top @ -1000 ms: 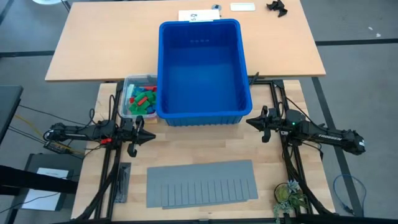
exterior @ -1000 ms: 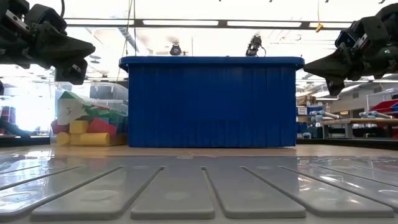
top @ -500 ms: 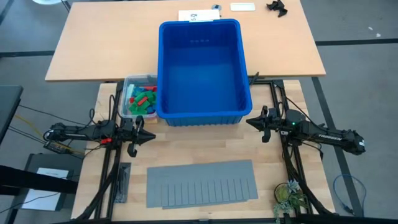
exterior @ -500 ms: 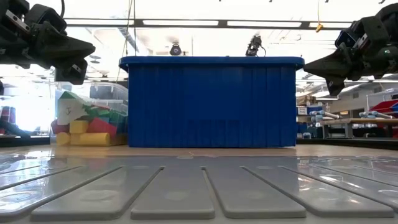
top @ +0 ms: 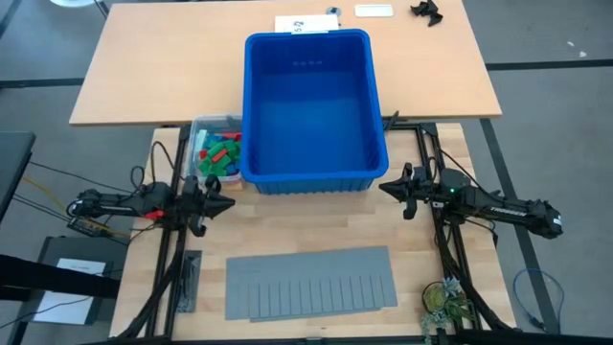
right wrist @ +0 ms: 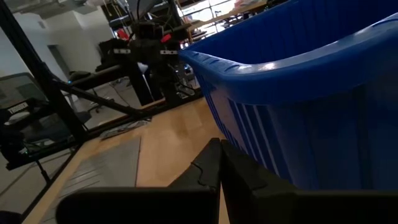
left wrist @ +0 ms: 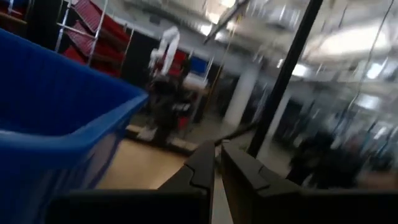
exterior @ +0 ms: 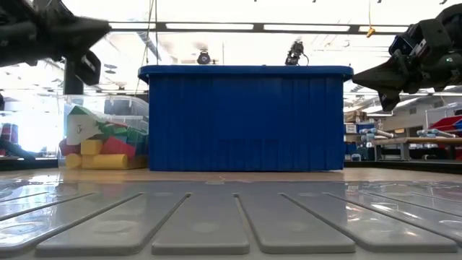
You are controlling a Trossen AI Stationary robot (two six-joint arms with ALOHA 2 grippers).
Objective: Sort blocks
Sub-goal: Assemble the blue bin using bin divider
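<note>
A workshop — red storage racks (left wrist: pixel 93 28), ceiling strip lights (exterior: pixel 209 27).

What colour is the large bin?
Solid blue; the bin shows best in the high view.

No text, label, brand or number can be read with any certainty. In the high view a white paper sheet (top: pixel 306 24) lies on the worktop at the top centre of the frame, just behind the blue bin (top: pixel 312 107); it carries dark marks, but they are too small to make out. A second, smaller white label (top: pixel 373 11) to its right shows no legible print. The right arm (top: pixel 498 205), at the right of the frame, bears a line of pale lettering along its side, too small to read. The other views show no readable writing.
</note>
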